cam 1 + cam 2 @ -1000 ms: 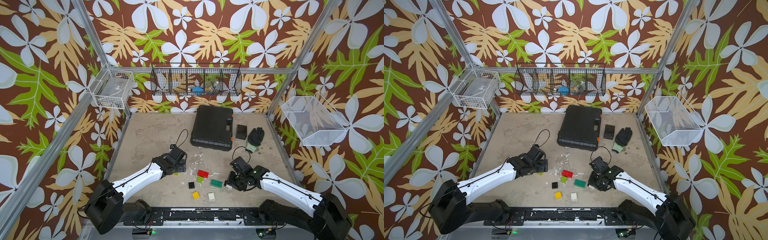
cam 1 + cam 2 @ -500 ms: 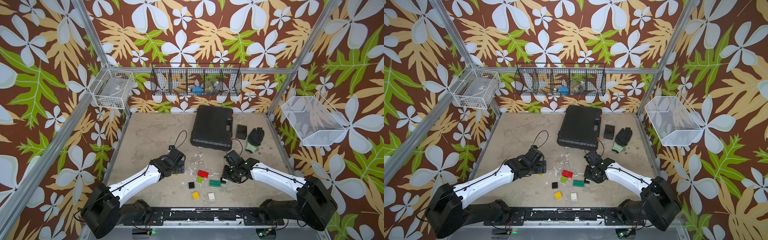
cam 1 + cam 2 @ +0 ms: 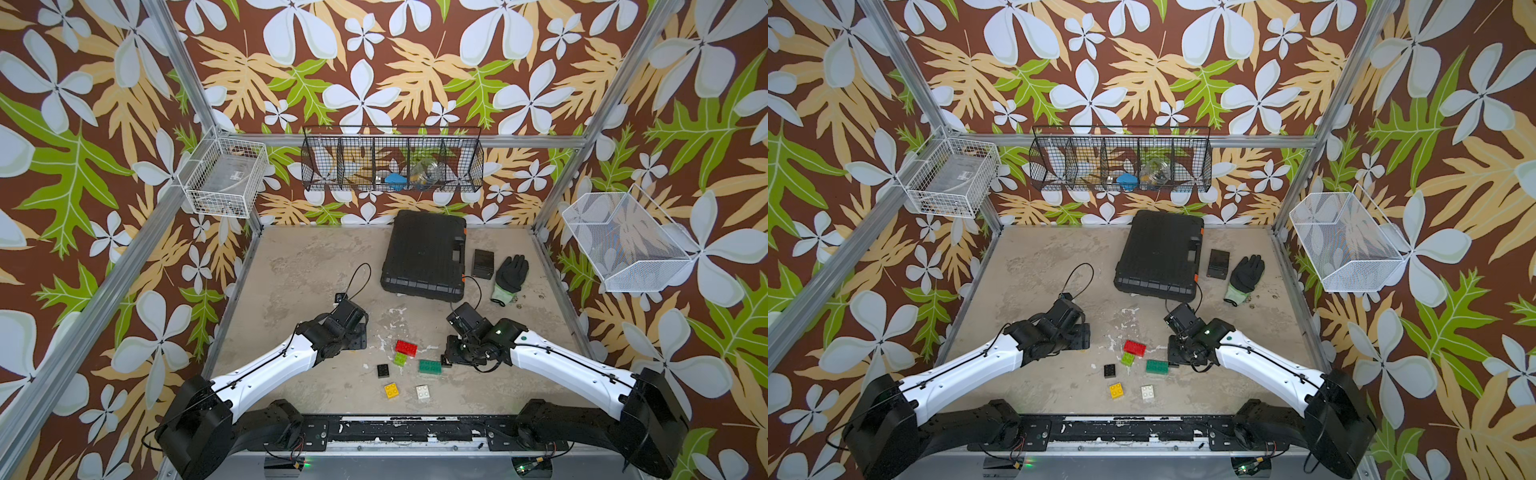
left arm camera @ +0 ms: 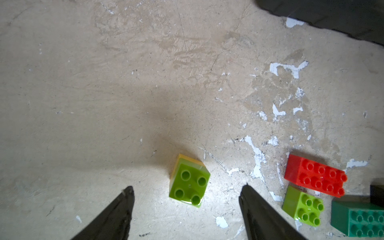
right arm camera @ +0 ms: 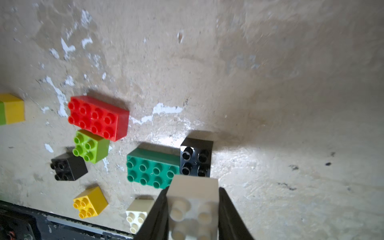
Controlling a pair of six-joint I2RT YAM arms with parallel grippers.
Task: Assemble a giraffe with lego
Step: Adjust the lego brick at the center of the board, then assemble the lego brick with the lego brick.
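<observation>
Enclosure walls carry brown wallpaper (image 3: 374, 62) printed with white flowers and green and tan leaves. The floor is a matt beige tabletop (image 3: 307, 266), scuffed, with white chips where the coating has flaked. At far left a white wire basket (image 3: 224, 183) of square grid hangs on the frame. The left gripper (image 3: 355, 336) sits low over the table, its black tapered fingers (image 4: 122, 209) apart and gripping nothing. Between the tips, in the left wrist view, stands a lime-on-yellow pair (image 4: 190, 184), two glossy square four-stud bricks joined. The remaining lego (image 3: 1157, 366) lies loose, studs up, at front centre between the arms. In order: a black square brick (image 3: 382, 370), a yellow square brick (image 3: 391, 390), a lime square brick (image 3: 400, 359) just beside the long side of a red brick (image 3: 406, 348) with eight studs, a white square brick (image 3: 422, 392), and a dark green brick (image 3: 429, 366), also eight-stud. A second black square brick (image 5: 196, 158) touches its end. Behind, a black wire basket (image 3: 390, 160) with compartments hangs on the back wall, and a ribbed black case (image 3: 424, 255) lies flat below it. The right gripper (image 3: 454, 356) is clamped on a cream-white brick (image 5: 193, 195), studs toward the wrist camera, close over that second black brick; contact cannot be judged. Further right lie a small black box (image 3: 483, 264) and a dark glove (image 3: 510, 276) with a pale green cuff. A white mesh basket (image 3: 623, 245) hangs on the right wall.
</observation>
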